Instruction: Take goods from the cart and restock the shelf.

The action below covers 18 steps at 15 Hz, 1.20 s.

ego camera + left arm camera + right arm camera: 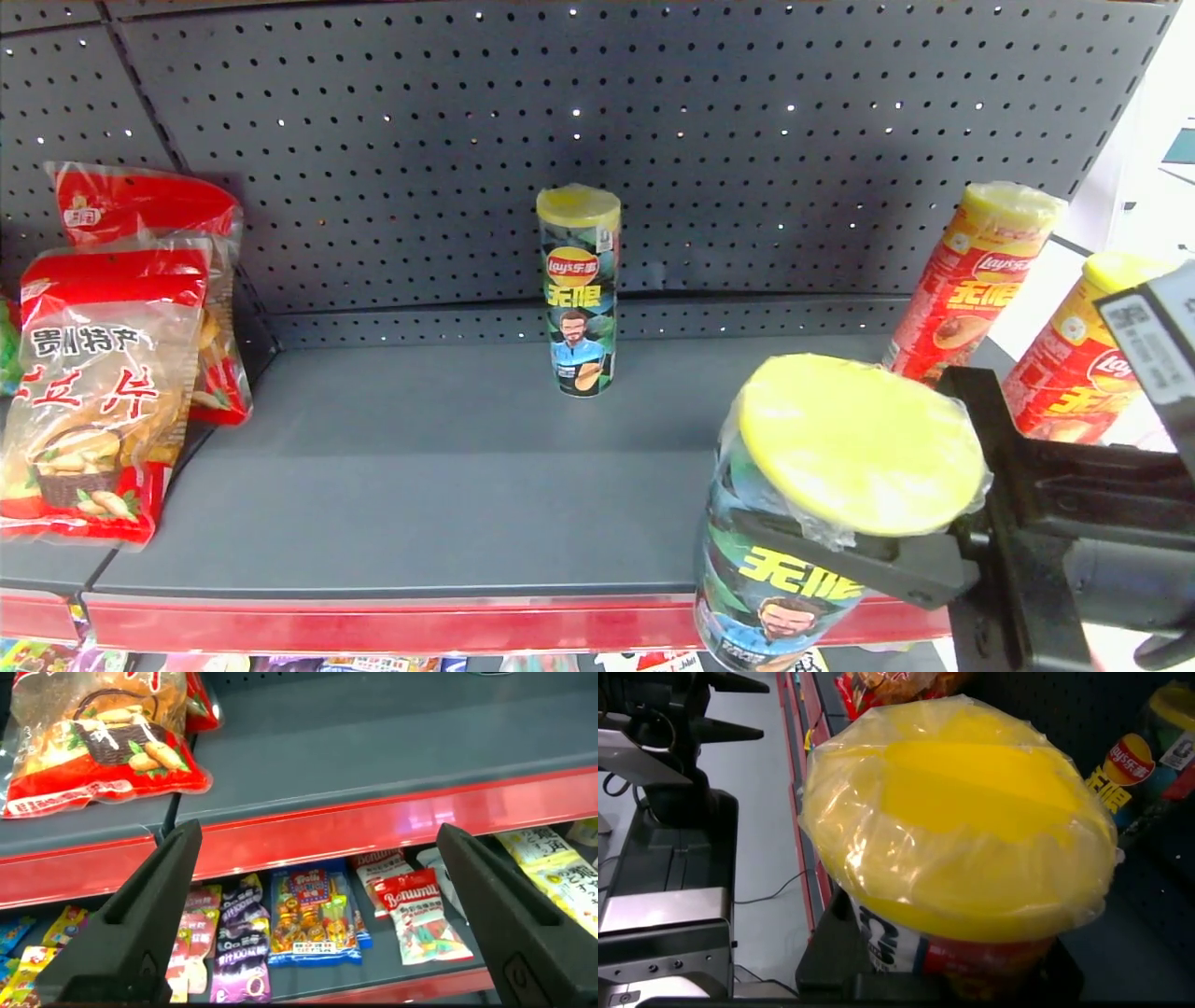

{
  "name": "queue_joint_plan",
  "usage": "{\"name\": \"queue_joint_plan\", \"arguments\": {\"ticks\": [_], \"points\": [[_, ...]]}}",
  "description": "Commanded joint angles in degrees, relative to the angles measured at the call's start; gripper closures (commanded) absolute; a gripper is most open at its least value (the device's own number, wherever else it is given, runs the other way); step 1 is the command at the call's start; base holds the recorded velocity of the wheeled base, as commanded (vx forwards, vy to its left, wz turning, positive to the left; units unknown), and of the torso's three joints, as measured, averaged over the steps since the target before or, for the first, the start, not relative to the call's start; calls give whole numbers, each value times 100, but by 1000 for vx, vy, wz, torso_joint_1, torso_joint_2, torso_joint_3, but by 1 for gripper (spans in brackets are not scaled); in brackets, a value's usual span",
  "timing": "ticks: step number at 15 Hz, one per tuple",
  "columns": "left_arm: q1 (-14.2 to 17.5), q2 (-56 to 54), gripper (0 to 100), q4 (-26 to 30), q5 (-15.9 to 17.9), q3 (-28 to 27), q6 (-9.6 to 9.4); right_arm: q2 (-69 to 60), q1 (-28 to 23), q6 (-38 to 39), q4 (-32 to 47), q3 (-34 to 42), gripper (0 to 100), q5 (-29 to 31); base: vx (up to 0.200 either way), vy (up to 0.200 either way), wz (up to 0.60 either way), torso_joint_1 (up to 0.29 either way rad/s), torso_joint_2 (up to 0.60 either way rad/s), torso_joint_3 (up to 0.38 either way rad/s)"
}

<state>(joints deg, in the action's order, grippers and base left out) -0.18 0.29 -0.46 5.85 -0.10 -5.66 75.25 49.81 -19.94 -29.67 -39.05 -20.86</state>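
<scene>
My right gripper (840, 551) is shut on a dark green chip can (794, 579) with a yellow lid (859, 443). It holds the can upright at the shelf's front edge, right of centre. In the right wrist view the lid (962, 812) sits close under the camera. A matching green can (577, 291) stands upright at the back of the grey shelf (420, 485), and it appears again (1144, 761) beyond the held one. My left gripper (318, 915) is open with nothing between its fingers (140, 924), level with the shelf's red front strip (374, 826).
Two red chip cans (976, 280) (1083, 355) lean at the shelf's right end. Red snack bags (93, 392) stand at the left. A lower shelf holds several candy packs (313, 919). The shelf is bare between the bags and the standing can.
</scene>
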Motion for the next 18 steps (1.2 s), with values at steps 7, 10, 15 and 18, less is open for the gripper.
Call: {"name": "queue_joint_plan", "arguments": {"ticks": [7, 10, 15, 18], "points": [[-140, 630, 0, -1035, -198, -605, 706, 7, -24, 237, 5, -121, 100, 73, 0, 0, 0, 0, 0, 0], [-738, 1105, 0, -1096, -506, -1124, 1163, 86, -42, 316, -4, -191, 100, 73, 0, 0, 0, 0, 0, 0], [-755, 3601, 0, -1668, 92, -2407, 495, 148, -50, 386, -4, -323, 100, 73, 0, 0, 0, 0, 0, 0], [-869, 5402, 0, -2880, 1445, -2530, -700, 200, -112, 571, -4, -560, 100, 73, 0, 0, 0, 0, 0, 0]]}}
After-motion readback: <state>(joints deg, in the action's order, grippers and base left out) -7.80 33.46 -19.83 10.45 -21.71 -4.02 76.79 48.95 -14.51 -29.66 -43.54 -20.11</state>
